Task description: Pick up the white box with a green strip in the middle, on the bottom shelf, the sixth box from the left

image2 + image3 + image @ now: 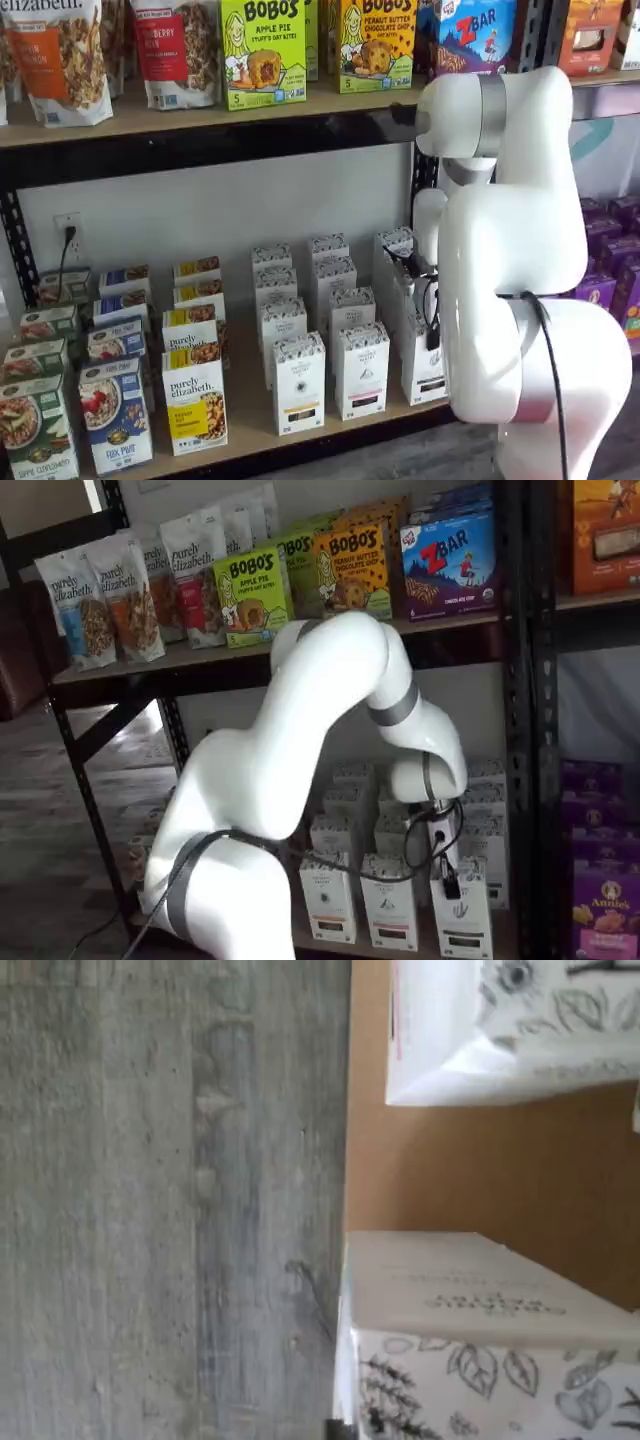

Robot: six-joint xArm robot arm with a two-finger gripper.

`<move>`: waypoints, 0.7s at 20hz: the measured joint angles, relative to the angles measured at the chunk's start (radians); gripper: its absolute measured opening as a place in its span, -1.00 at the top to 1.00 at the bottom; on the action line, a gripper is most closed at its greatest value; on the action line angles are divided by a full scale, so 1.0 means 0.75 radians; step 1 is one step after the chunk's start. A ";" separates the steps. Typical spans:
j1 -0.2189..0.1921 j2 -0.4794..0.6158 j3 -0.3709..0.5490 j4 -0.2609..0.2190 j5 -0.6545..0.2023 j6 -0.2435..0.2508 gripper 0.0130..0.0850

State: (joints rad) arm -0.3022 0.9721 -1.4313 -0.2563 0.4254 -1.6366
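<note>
Grey wood-plank floor (150, 1210), white back wall (230, 210) with outlet (68, 233) (black cord plugged in). Black perforated upright (520, 680), dim side room beyond the shelves.

White arm (330, 710) bent low, wrist pointing down, claw (441, 852) closed

Mock shop aisle, black metal racks with wooden shelf boards (250, 405), rows of boxed snacks (262, 50), granola bags (95, 605), grey plank floor (150, 1210)
</note>
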 joint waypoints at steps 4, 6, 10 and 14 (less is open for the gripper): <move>0.015 -0.097 0.147 0.003 -0.042 0.017 0.00; 0.018 -0.156 0.255 -0.078 -0.124 0.100 0.00; 0.010 -0.274 0.462 -0.387 -0.247 0.396 0.00; -0.002 -0.404 0.657 -0.627 -0.329 0.624 0.00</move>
State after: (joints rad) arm -0.3038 0.6689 -0.9388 -0.7266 0.1788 -1.1686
